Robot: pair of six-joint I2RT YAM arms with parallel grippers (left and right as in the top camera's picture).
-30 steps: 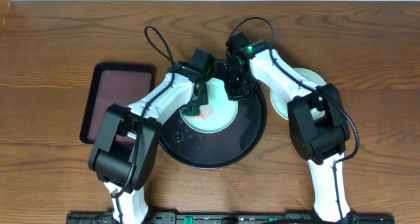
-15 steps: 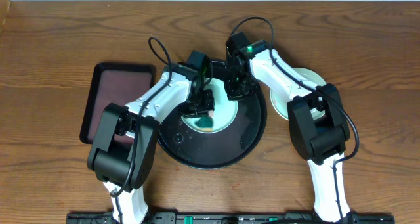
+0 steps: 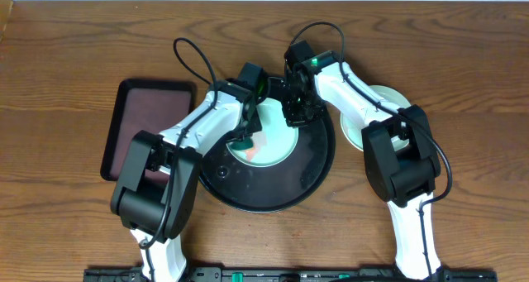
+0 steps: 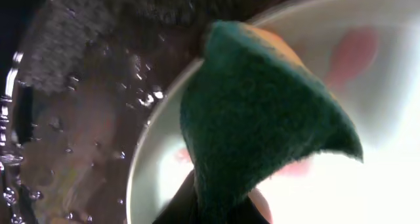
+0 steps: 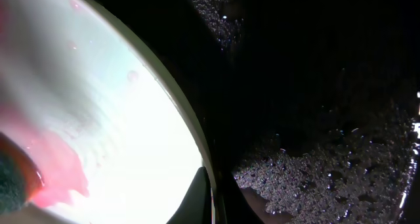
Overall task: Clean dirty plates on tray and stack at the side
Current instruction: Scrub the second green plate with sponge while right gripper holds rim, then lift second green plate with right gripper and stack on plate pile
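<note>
A pale mint-blue plate [image 3: 277, 147] with a red smear [image 5: 56, 168] lies on the back half of the round black tray [image 3: 264, 203]. My left gripper [image 3: 246, 137] is shut on a green sponge [image 4: 262, 112] and presses it on the plate's left part [image 4: 380, 184], over the smear. My right gripper [image 3: 295, 115] is shut on the plate's far right rim [image 5: 197, 155], with one finger inside it and one outside. The tray floor [image 5: 315, 86] is wet with droplets. Another pale plate [image 3: 383, 98] lies on the table right of the tray, mostly under my right arm.
A rectangular dark-brown tray [image 3: 145, 117] sits on the wooden table left of the black tray. Both arms cross over the back of the black tray, with cables looping above them.
My left gripper swept the sponge right over the plate's middle, then back to the left. More of the smeared plate shows again. The right gripper has not moved.
</note>
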